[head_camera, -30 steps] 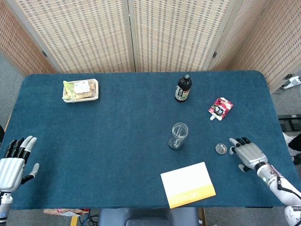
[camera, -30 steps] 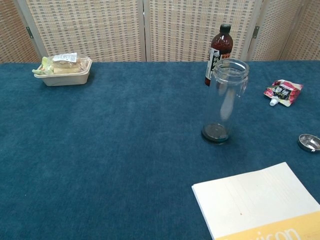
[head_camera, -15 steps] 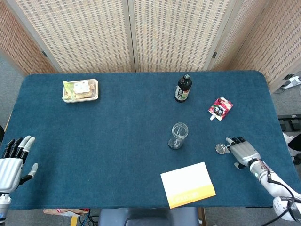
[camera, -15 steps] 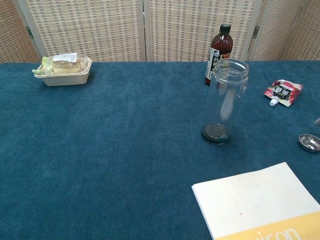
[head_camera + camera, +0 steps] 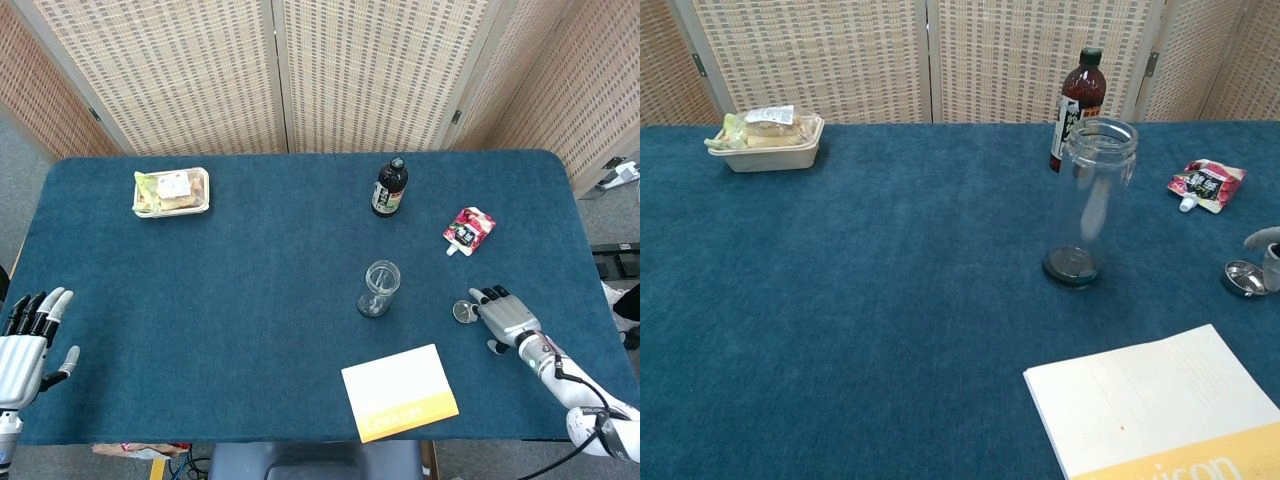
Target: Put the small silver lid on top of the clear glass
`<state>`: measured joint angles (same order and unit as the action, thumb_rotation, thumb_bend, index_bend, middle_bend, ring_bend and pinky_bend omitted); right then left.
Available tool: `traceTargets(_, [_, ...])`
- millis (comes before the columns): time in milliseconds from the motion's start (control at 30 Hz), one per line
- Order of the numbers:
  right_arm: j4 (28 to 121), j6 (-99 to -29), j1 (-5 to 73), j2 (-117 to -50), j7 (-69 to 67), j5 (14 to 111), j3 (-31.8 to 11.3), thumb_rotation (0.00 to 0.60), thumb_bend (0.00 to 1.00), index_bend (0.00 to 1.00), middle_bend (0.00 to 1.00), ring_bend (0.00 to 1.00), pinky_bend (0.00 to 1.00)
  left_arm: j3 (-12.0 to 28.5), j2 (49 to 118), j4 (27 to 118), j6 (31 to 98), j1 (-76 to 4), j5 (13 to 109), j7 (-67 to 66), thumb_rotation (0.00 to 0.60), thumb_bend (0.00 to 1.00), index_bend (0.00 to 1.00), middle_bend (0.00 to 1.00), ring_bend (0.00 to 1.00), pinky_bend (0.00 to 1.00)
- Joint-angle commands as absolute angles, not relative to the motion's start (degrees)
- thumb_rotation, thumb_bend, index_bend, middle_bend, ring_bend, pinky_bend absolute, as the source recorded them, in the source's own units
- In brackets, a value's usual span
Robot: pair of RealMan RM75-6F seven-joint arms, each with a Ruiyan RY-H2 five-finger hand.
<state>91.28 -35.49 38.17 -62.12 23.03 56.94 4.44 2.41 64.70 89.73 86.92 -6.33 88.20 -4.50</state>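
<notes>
The clear glass (image 5: 379, 288) stands upright and open-topped near the table's middle; in the chest view the glass (image 5: 1092, 200) has a dark base. The small silver lid (image 5: 463, 311) lies on the blue cloth to its right, and in the chest view the lid (image 5: 1238, 277) looks slightly tipped. My right hand (image 5: 505, 315) lies low on the table just right of the lid, fingertips touching its edge, holding nothing; only its fingertips (image 5: 1266, 240) show at the chest view's right edge. My left hand (image 5: 25, 345) is held above the near left corner, fingers spread and empty.
A dark bottle (image 5: 389, 188) stands behind the glass. A red pouch (image 5: 469, 230) lies at the right, behind the lid. A white and yellow notebook (image 5: 399, 392) lies at the front edge. A food tray (image 5: 172, 191) sits at the far left.
My right hand has slid left across the table to the lid, and the lid has shifted a little left toward the glass. The left hand barely moved.
</notes>
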Motion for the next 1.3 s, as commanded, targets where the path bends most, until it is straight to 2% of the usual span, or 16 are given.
traceTargets(33, [91.78,-36.13,38.30,-61.52,22.63,56.73,4.46,0.600,0.35,0.32,0.00,0.00,0.00,2.42,64.72,89.75,86.92,-6.35,88.23,-4.51,0.600,0.36,0.00,0.05,0.00,0.01])
traceTargets(200, [92.74,-36.68,38.26,-60.72,21.51,57.01,4.51,0.600,0.35,0.32,0.00,0.00,0.00,2.35,64.72,89.84,87.22,-6.21,88.46,-4.59,0.600,0.36,0.00,0.05,0.00,0.01])
traceTargets(433, [100.31,-41.13,36.74,-54.91,20.32,62.56,4.61,0.600,0.35,0.32,0.00,0.00,0.00,2.25,65.03,89.85,87.34,-6.19,88.76,-5.57,0.600,0.36,0.00,0.05,0.00,0.01])
traceTargets(567, [100.52,-42.24,36.73,-53.13,19.64,62.90,3.80,0.600,0.35,0.32,0.00,0.00,0.00,2.12,65.34,89.97,87.06,-6.29,88.84,-6.48,0.600,0.36,0.00,0.05,0.00,0.01])
traceTargets(767, [94.88,-39.57,38.34,-56.37,19.22,61.95,2.96,0.600,0.35,0.32,0.00,0.00,0.00,2.42,65.61,90.02,86.76,-6.39,88.17,-7.11,0.600,0.36,0.00,0.05,0.00,0.01])
traceTargets(967, [89.57,-37.39,39.74,-60.95,19.32,61.62,2.60,0.600,0.36,0.38,0.00,0.00,0.00,2.62,65.44,90.02,86.91,-6.28,87.83,-6.70,0.600,0.36,0.00,0.05,0.00,0.01])
traceTargets(1033, [88.36,-37.10,40.12,-62.15,19.37,61.49,2.42,0.600,0.37,0.41,0.00,0.00,0.00,2.65,65.37,90.06,87.06,-6.20,87.82,-6.43,0.600,0.36,0.00,0.05,0.00,0.01])
traceTargets(1300, [86.73,-36.67,40.75,-63.82,19.30,61.13,2.39,0.600,0.38,0.41,0.00,0.00,0.00,2.84,65.04,90.00,87.29,-6.09,87.66,-5.65,0.600,0.36,0.00,0.05,0.00,0.01])
